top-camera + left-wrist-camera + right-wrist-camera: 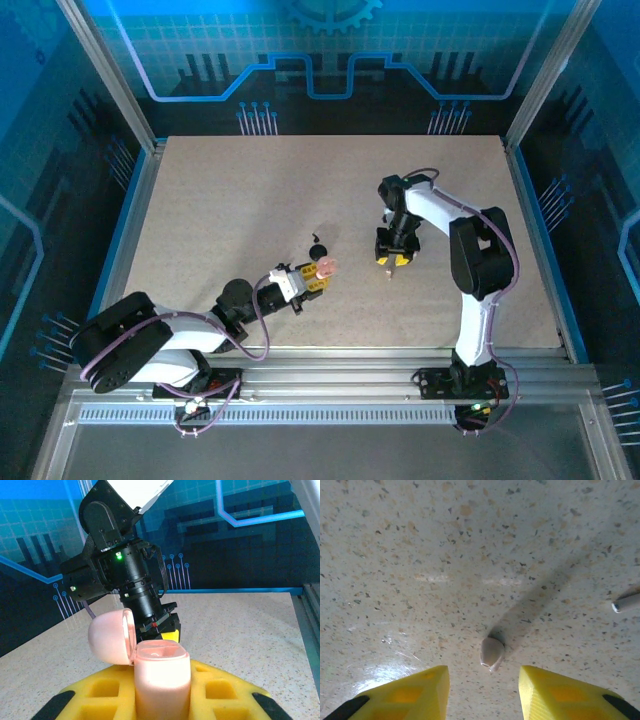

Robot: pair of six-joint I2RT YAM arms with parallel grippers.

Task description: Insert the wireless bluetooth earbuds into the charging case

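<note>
The pale pink charging case (161,680) stands upright between my left gripper's (161,702) yellow fingers (220,690), which are shut on it. Its lid (110,636) hangs open to the left. In the top view the left gripper (310,278) holds the case (326,266) near the table's middle. One pale earbud (491,653) lies on the table just ahead of the gap in my right gripper (483,680), whose fingers (420,687) stand open and apart from it. A round black disc and a small black piece lie just beyond the case. The right gripper (392,260) points down to the case's right.
A pale rod-like piece (626,601) shows at the right edge of the right wrist view. The right arm's wrist (135,580) hangs well to the right of the case. Blue-lit walls and metal posts (110,75) surround the speckled table (220,200).
</note>
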